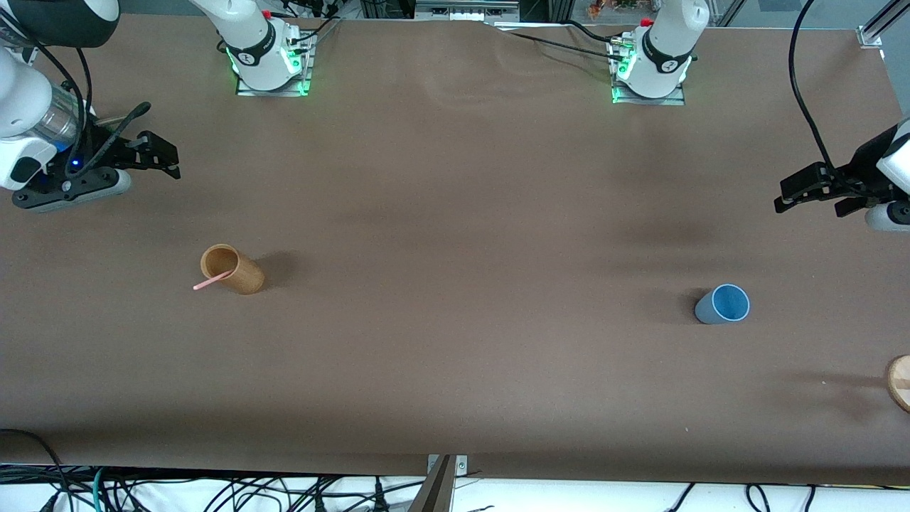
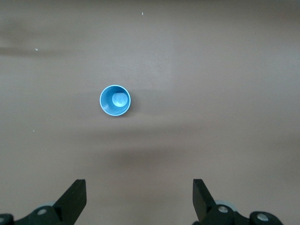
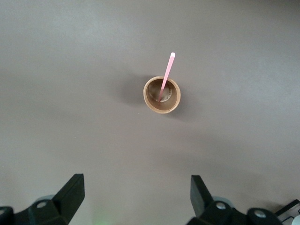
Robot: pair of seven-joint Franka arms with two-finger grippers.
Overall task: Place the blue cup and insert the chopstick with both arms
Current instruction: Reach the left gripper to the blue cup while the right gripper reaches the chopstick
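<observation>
The light-blue cup [image 1: 723, 304] [image 2: 115, 100] stands upright on the brown table, toward the left arm's end. The thin pink chopstick [image 1: 211, 281] [image 3: 166, 75] leans inside a tan wooden cup [image 1: 238, 274] [image 3: 149, 101] toward the right arm's end. My left gripper [image 1: 785, 199] [image 2: 139, 197] hangs open and empty above the table, apart from the blue cup. My right gripper [image 1: 167, 158] [image 3: 137, 194] is likewise open and empty, above the table and apart from the wooden cup.
A round pale wooden disc [image 1: 900, 382] lies at the table's edge at the left arm's end, nearer the front camera than the blue cup. Both arm bases [image 1: 270, 60] [image 1: 650, 67] stand along the table's back edge.
</observation>
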